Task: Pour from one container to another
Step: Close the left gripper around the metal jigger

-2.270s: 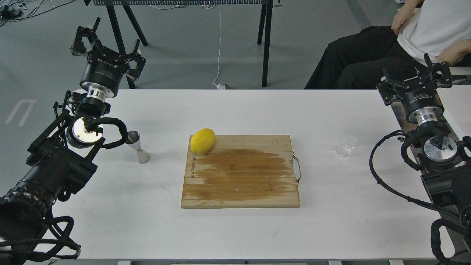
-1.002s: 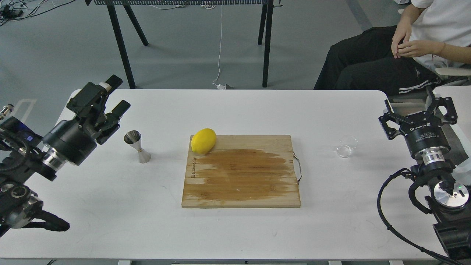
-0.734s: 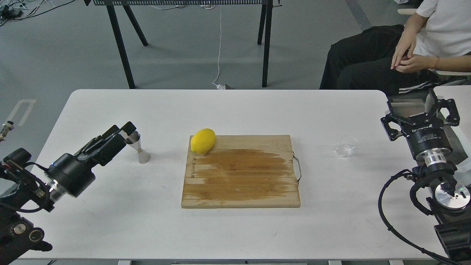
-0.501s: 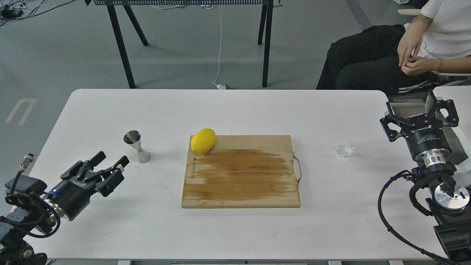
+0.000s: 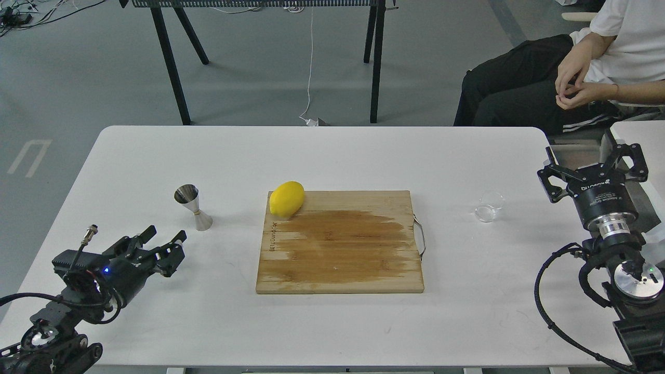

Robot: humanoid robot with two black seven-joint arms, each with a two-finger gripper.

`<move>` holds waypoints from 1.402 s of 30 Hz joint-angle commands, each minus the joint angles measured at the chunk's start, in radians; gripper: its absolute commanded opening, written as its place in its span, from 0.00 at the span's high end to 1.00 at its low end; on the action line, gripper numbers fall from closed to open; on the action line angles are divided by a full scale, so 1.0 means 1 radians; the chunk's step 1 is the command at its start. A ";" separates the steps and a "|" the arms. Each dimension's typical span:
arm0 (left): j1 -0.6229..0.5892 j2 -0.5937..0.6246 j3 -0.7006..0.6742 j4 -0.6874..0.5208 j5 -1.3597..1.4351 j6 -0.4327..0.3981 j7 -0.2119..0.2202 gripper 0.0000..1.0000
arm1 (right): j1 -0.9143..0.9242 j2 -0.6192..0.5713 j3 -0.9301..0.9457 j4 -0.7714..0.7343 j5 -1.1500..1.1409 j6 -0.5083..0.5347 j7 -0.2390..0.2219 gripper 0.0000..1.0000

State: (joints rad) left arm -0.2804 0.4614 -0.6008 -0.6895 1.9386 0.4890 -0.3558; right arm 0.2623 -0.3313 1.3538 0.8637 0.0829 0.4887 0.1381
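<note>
The steel hourglass jigger stands upright on the white table, left of the board. The clear glass cup sits on the table's right side, past the board's handle. My left gripper lies low over the table, below and left of the jigger, its fingers spread open and empty. My right gripper is up at the table's right edge, to the right of the cup, also open with nothing in it.
A wooden cutting board with a wet patch lies in the middle, with a yellow lemon on its far left corner. A seated person is at the back right. Black table legs stand behind.
</note>
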 commanded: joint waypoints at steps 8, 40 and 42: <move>-0.092 -0.043 0.055 0.054 -0.001 0.000 0.011 0.28 | -0.009 0.000 0.002 0.000 0.000 0.000 0.000 0.00; -0.177 -0.147 0.061 0.232 -0.009 0.000 -0.002 0.90 | -0.009 -0.021 -0.002 -0.006 -0.003 0.000 -0.002 0.00; -0.178 -0.147 0.058 0.232 -0.012 0.000 0.000 0.91 | -0.011 -0.023 -0.002 -0.006 -0.003 0.000 -0.002 0.00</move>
State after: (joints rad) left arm -0.4564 0.3153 -0.5394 -0.4565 1.9315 0.4887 -0.3573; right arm 0.2528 -0.3515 1.3514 0.8584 0.0798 0.4887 0.1365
